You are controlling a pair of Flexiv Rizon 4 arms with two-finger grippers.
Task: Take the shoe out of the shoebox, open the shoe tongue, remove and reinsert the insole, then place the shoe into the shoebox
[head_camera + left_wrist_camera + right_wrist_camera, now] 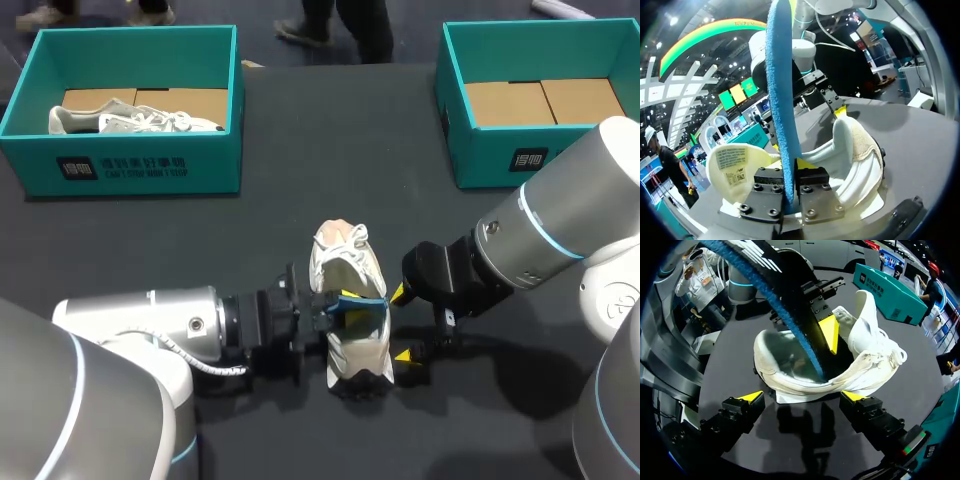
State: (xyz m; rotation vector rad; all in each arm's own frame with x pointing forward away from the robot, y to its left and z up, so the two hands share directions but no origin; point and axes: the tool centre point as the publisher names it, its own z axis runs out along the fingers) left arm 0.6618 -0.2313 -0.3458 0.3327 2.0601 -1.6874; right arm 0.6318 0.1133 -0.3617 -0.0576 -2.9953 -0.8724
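The white shoe (348, 345) lay on the black table (300, 160) between my arms, well apart from the teal left shoebox (130, 165) and right shoebox (500, 155). My left gripper (335, 308) was clenched on the blue insole (782, 100), which stood upright with its lower end inside the shoe. My right gripper (400, 325) stood released just beside the shoe.

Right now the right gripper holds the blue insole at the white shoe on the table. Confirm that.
Not right: the left gripper holds the blue insole at the white shoe on the table, as the left wrist view shows.
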